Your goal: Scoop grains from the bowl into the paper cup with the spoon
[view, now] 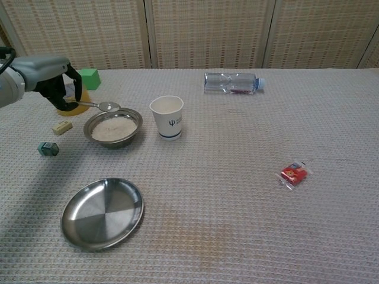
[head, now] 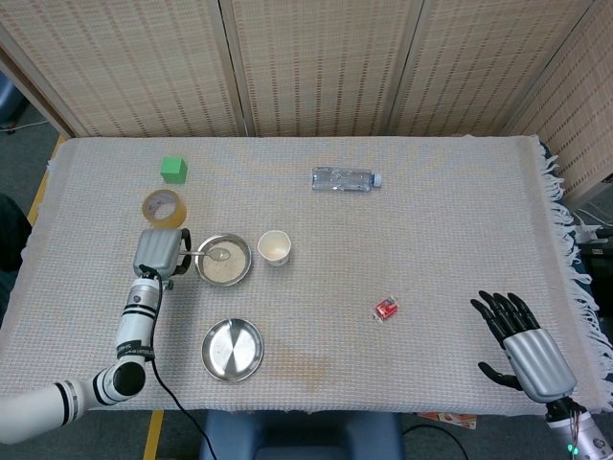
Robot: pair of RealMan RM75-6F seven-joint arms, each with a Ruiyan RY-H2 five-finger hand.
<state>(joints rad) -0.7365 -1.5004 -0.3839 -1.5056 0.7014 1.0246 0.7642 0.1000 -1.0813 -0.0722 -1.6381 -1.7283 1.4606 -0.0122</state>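
head view: the left hand [head: 159, 253] pinches the spoon [head: 204, 254] by its handle over the bowl [head: 224, 261], just left of the paper cup [head: 274, 247]. the right hand [head: 522, 343] lies spread and holds nothing.

chest view: the spoon's tip sits above the bowl's rim. the thin, stiff metal likely spills if tilted; the cup looks light and tippable.

the left hand [head: 159, 253] holds a spoon [head: 207, 254] over the bowl [head: 224, 261] of grains, the paper cup [head: 274, 247] just at its three o'clock; the right hand [head: 522, 345] rests open near the table's [head: 441, 211] five o'clock corner.
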